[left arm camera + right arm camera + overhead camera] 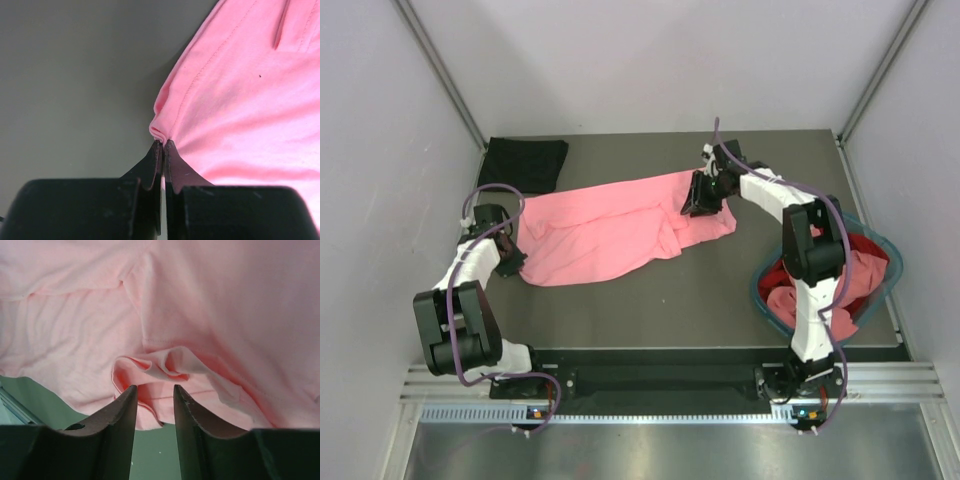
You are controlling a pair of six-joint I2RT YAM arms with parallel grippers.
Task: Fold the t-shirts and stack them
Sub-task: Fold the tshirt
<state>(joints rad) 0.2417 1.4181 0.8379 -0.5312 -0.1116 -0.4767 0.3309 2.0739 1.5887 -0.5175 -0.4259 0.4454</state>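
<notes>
Progress looks early — black tee folded on the desk, pink tee spread, my left fingers pinching its edge, right fingers open, other tees in the basket.

— What do the arms look like?
— The left arm and right arm both have smooth white shells between chunky black joint blocks.
— Any wiring?
— A purple cable loops loosely along each arm, down to its black base.
— And the claws?
— The left claw and right claw are matte black, with flat fingers that taper from blocky mounts to thin tips.
</notes>
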